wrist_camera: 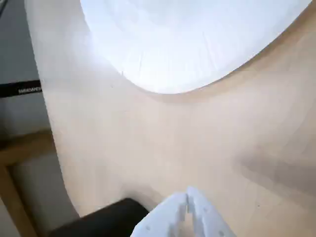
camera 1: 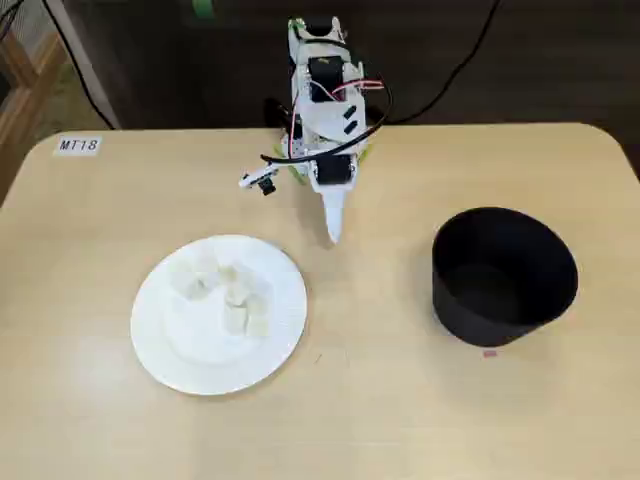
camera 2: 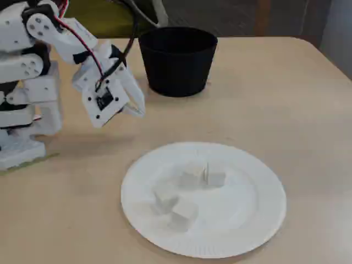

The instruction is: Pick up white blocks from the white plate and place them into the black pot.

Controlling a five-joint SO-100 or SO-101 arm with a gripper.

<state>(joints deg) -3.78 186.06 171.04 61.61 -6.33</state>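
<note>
plate point(camera 1: 160, 345) white | blocks point(camera 1: 237, 312) cream | pot point(camera 1: 505, 278) matte black | table point(camera 1: 400, 420) light wood

- In a fixed view, I saw the plate point(camera 1: 220, 314) on the left part of the table point(camera 1: 380, 400) and the pot point(camera 1: 504, 275) well apart on the right.
- The blocks point(camera 1: 233, 297) lay clustered on the plate, toward its upper middle.
- The arm point(camera 1: 325, 120) stood at the far table edge, between and behind both; its gripper point(camera 1: 334, 232) hung nearer the plate than the pot.
- In another fixed view, the pot point(camera 2: 178, 60) sat behind the plate point(camera 2: 203, 199), the gripper point(camera 2: 135, 104) just left of the pot.
</note>
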